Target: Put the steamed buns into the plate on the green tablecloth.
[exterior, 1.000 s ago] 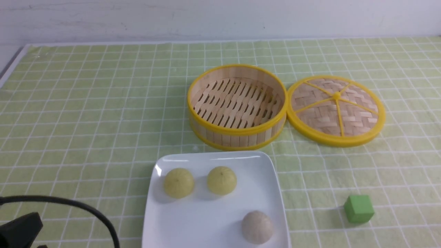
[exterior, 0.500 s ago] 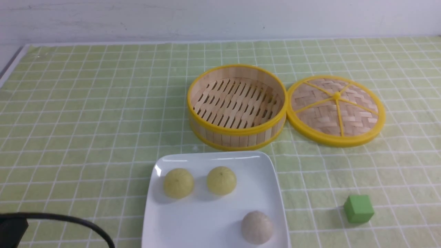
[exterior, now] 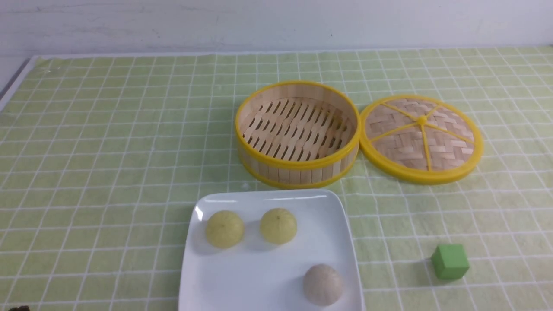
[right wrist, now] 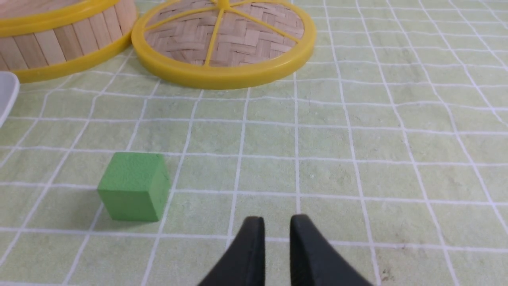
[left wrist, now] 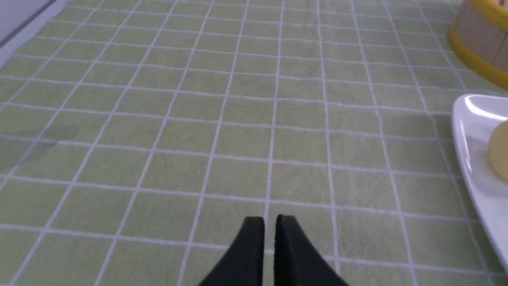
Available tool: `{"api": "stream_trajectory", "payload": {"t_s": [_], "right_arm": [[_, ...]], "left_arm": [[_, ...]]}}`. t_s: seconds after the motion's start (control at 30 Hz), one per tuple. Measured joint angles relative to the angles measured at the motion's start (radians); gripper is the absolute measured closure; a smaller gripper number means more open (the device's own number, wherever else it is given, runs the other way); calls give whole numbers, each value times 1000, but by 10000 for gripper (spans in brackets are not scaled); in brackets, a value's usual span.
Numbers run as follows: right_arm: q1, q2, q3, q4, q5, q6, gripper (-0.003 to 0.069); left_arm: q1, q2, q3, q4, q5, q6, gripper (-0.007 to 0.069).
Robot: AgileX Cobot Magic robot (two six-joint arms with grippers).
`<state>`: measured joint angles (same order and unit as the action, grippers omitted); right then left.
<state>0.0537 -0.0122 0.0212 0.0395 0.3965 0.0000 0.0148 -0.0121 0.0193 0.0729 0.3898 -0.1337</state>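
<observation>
Three steamed buns lie in the white square plate (exterior: pixel 259 196) on the green tablecloth (exterior: pixel 108 151): two pale yellow ones (exterior: pixel 224 229) (exterior: pixel 278 226) side by side and a greyish-beige one (exterior: pixel 322 284) nearer me. My left gripper (left wrist: pixel 270 218) hovers over bare cloth left of the plate (left wrist: pixel 472 159), its fingers almost together with only a thin slit, holding nothing. My right gripper (right wrist: pixel 278 217) hangs over the cloth right of the plate, its fingers a little apart and empty. Neither gripper's fingers show in the front view.
A round bamboo basket (exterior: pixel 298 162) with a yellow rim stands empty behind the plate, its woven lid (exterior: pixel 421 138) flat on the cloth to its right. A small green cube (exterior: pixel 449 261) sits right of the plate, close to my right gripper.
The left arm's black part and cable have slid out of the front view at the lower left. Buns, plate, basket, lid and cube have not moved.
</observation>
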Motion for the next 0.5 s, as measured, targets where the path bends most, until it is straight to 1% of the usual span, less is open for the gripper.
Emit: {"api": "stream_trajectory", "payload": {"t_s": [0.17,0.5], "right_arm": [[0,0,0,0,0,-6,528],[0,0,-1,0,0,-6,516]], "left_arm": [[0,0,0,34,0,-20,553],[0,0,0,44,0,-22,546]]}}
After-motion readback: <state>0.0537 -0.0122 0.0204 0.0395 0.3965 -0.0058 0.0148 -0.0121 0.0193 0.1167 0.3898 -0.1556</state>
